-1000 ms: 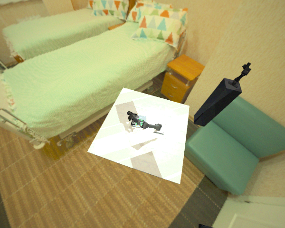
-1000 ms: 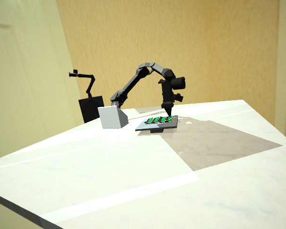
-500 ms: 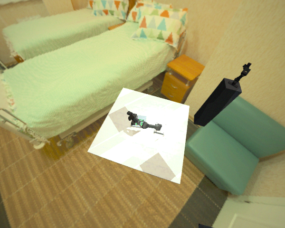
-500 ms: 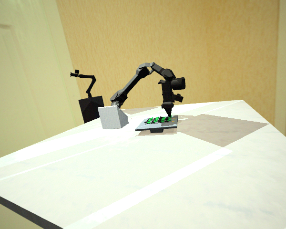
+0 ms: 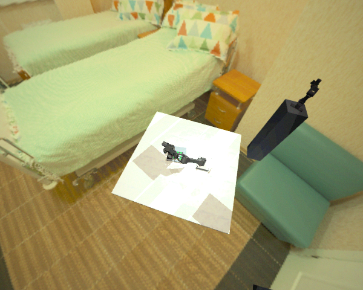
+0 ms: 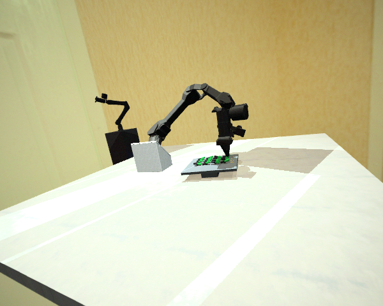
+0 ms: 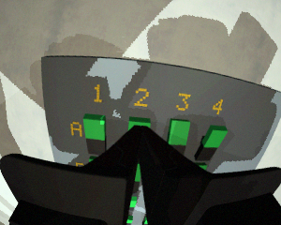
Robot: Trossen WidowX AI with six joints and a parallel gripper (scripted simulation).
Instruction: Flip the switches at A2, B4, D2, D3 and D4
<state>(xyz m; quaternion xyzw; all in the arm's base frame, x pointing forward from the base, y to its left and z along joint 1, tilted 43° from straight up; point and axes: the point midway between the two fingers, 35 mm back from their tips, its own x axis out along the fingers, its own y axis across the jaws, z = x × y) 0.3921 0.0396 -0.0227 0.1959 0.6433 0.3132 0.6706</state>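
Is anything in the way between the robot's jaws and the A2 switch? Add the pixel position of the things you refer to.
No, nothing visible: the black closed jaws (image 6: 227, 154) are right at the small green-and-black A2 rocker switch (image 7: 139, 122), partly hiding it.

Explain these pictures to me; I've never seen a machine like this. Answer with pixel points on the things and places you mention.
The machine is a black jointed robot arm (image 5: 192, 161) (image 6: 177, 111) on a white table (image 5: 175, 199) (image 6: 217, 230). Its end effector (image 6: 227, 154) (image 7: 140, 131) is two pointed fingers, closed with nothing between them.

The top picture looks down on the room, with beds and a green chair (image 5: 285, 187). The exterior one looks across the table from the side. The wrist one comes from a camera on the arm, looking past the fingers.

On the table is a panel (image 6: 205, 169) (image 7: 67, 89) of green-and-black switches, with printed letters and numbers. The fingertips are down at switch A2 (image 7: 140, 121); whether they touch it, I cannot tell.
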